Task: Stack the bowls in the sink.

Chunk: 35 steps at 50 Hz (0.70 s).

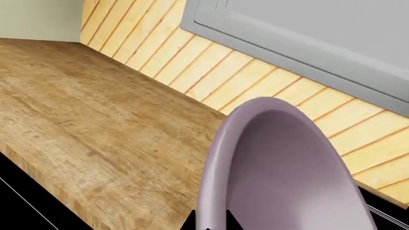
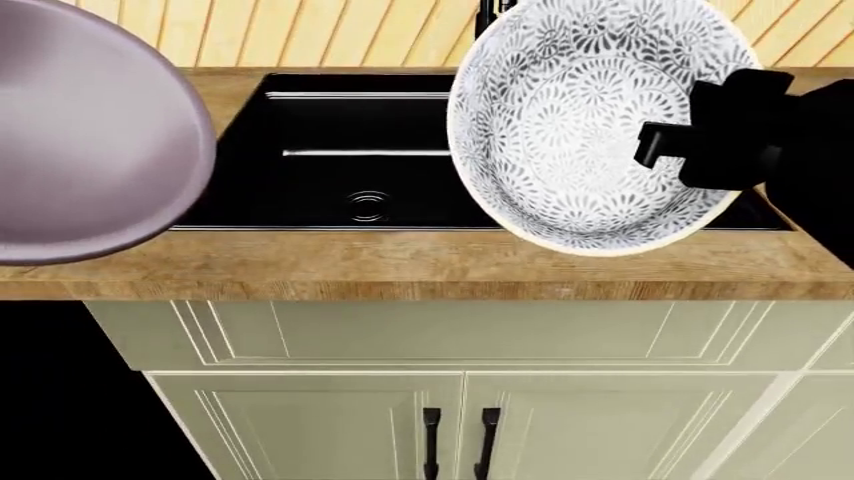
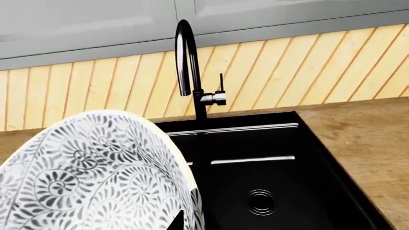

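Note:
The plain mauve bowl [image 2: 80,140] hangs tilted above the counter left of the sink [image 2: 347,125]. In the left wrist view my left gripper [image 1: 211,222] is shut on the mauve bowl's [image 1: 288,167] rim, one dark finger on each side of it. The white bowl with a grey floral pattern [image 2: 587,120] is held on edge over the sink's right part, inside facing the head camera. My right gripper [image 2: 667,140] is shut on its right rim. In the right wrist view the floral bowl [image 3: 89,172] fills the near side, with the black sink [image 3: 288,182] beyond.
A black faucet [image 3: 188,62] rises behind the sink. A wooden counter [image 2: 441,270] surrounds the sink, with a plank backsplash [image 3: 288,76] and grey upper cabinets [image 1: 332,33] behind. Cream cabinet doors with black handles [image 2: 461,440] lie below the counter.

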{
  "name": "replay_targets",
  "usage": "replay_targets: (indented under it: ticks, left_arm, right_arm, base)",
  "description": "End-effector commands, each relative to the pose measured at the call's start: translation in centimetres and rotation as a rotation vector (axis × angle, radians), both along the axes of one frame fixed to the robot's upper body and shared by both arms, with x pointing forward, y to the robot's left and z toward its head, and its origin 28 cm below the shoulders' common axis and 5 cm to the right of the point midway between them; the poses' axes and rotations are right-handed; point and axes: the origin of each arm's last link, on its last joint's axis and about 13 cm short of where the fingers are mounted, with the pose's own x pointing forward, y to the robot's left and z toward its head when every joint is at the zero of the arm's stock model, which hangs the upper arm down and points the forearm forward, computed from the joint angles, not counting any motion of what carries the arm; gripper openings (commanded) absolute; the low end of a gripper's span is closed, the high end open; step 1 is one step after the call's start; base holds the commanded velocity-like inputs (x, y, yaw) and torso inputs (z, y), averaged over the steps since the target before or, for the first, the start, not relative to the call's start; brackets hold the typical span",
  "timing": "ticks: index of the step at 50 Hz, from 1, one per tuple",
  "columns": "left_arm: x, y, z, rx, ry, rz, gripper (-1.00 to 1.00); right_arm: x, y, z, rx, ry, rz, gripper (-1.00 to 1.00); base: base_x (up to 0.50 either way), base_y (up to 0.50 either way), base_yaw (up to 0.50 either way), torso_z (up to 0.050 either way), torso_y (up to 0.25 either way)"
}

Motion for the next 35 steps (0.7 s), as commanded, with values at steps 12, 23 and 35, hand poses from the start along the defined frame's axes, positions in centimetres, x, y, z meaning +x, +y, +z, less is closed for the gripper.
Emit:
replay_targets:
  ticks: [12,23,35]
  left_arm:
    - [-1.1,0.1,2.6,0.001,-0.157,0.012,-1.00]
    - [-1.1,0.1,2.6,0.001,-0.157,0.012,-1.00]
    - [-1.0,0.0,2.4,0.000,-0.155,0.013,-1.00]
  right_arm:
    - [1.0,-0.5,-1.2,-0.027,0.039,-0.046,-1.00]
    - [0.9,-0.9,-1.3,-0.037,0.043,-0.078,-1.00]
    - [1.0,-0.9,-1.1,-0.032,0.016,-0.102,-1.00]
  base:
    - [0.00,0.00,0.00,0.000,0.001]
    - [0.00,0.00,0.00,0.001,0.002]
    - [0.00,0.00,0.00,0.000,0.002]
